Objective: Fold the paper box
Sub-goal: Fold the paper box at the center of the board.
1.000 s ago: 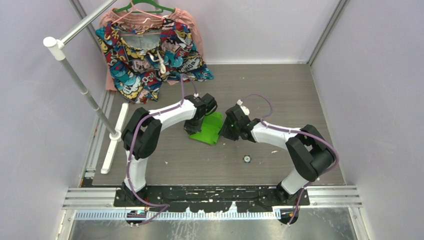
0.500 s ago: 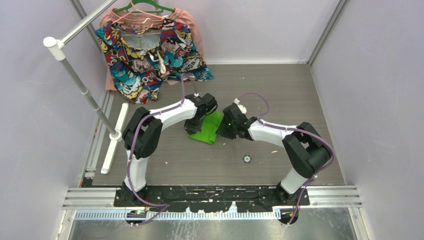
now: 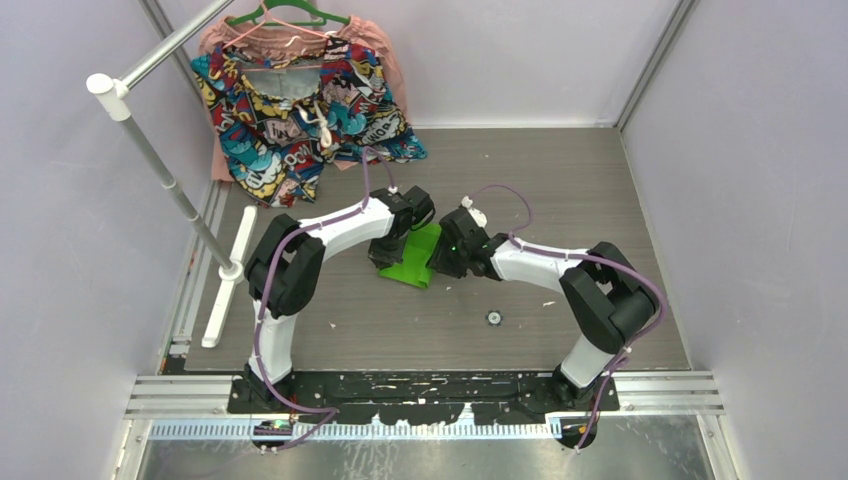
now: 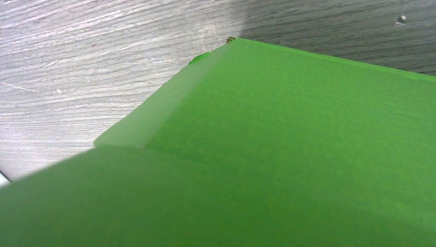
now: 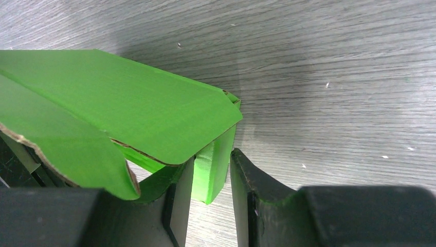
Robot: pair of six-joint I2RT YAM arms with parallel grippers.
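One paper box (image 3: 415,257), bright lime-green card with rounded flaps, is lying mid-table (image 3: 600,190) between two grippers. The left gripper (image 3: 385,256) is sitting pressed shut at its left edge, green card filling its camera; whether it is pinching the card is unclear. The right gripper (image 5: 212,198) is standing partly spread, a short upright flap sitting between its fingers (image 5: 252,195).

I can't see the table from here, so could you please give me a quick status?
Left gripper shut, on the paper box. Right gripper jaws straddling a green wall. Box half folded. Nothing in the way.
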